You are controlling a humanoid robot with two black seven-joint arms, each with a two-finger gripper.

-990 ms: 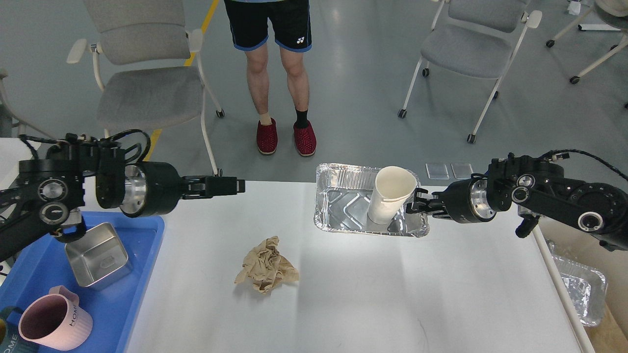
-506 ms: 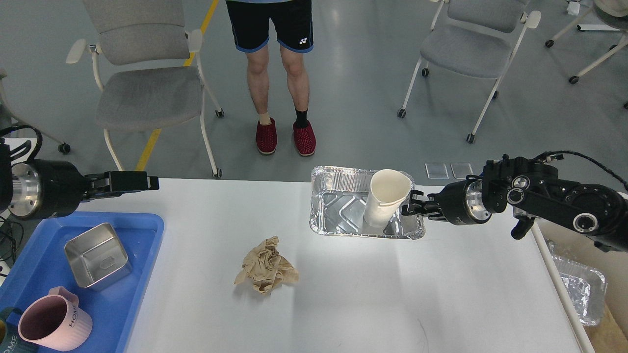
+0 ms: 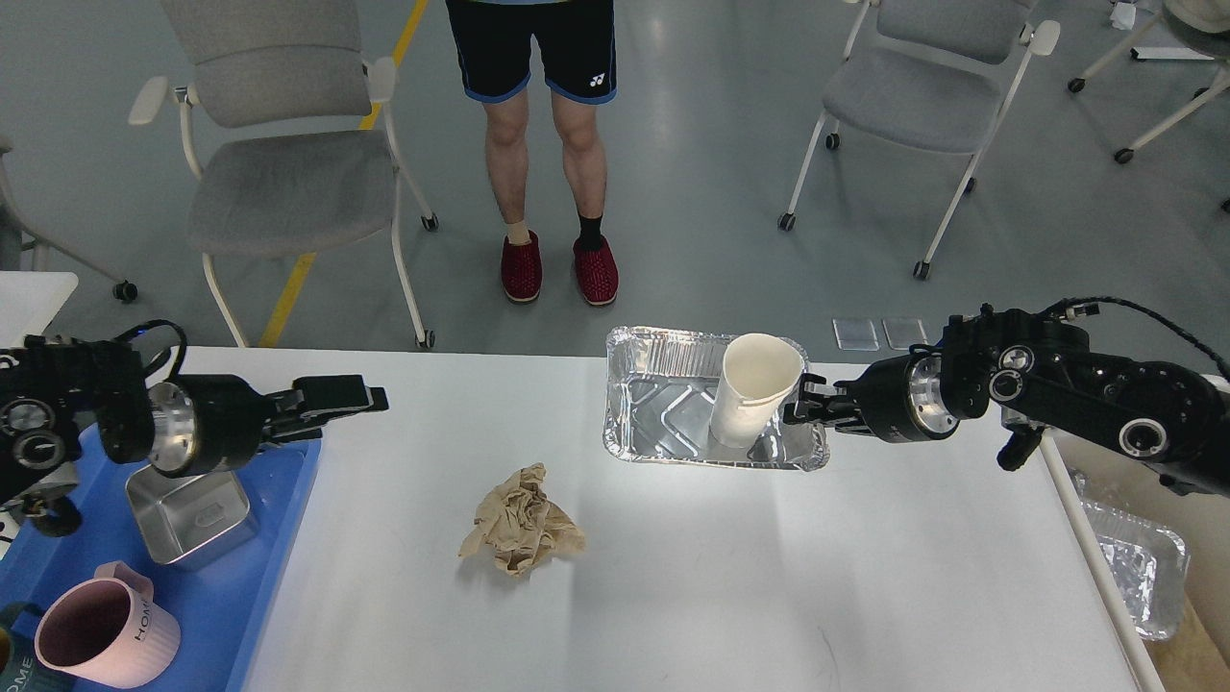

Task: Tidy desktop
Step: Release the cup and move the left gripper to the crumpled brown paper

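Note:
The white desktop (image 3: 730,577) fills the lower middle of the head view. A foil tray (image 3: 663,338) is held up over its far edge with a white paper cup (image 3: 754,384) standing tilted inside. A crumpled brown paper (image 3: 522,522) lies near the middle. My right gripper (image 3: 799,408) comes in from the right and is shut on the foil tray's right rim, beside the cup. My left gripper (image 3: 351,399) hovers over the desktop's left side, just right of the blue tray (image 3: 279,500). It is open and empty.
The blue tray holds a metal box (image 3: 187,505) and a pink mug (image 3: 101,639). Another foil container (image 3: 1139,567) sits below the desktop's right edge. A person (image 3: 548,144) stands beyond the far edge, between two grey chairs (image 3: 279,183) (image 3: 913,96).
My right gripper has drawn the foil tray and cup slightly left. My left arm swung back to the left, then came forward again to the blue tray's edge.

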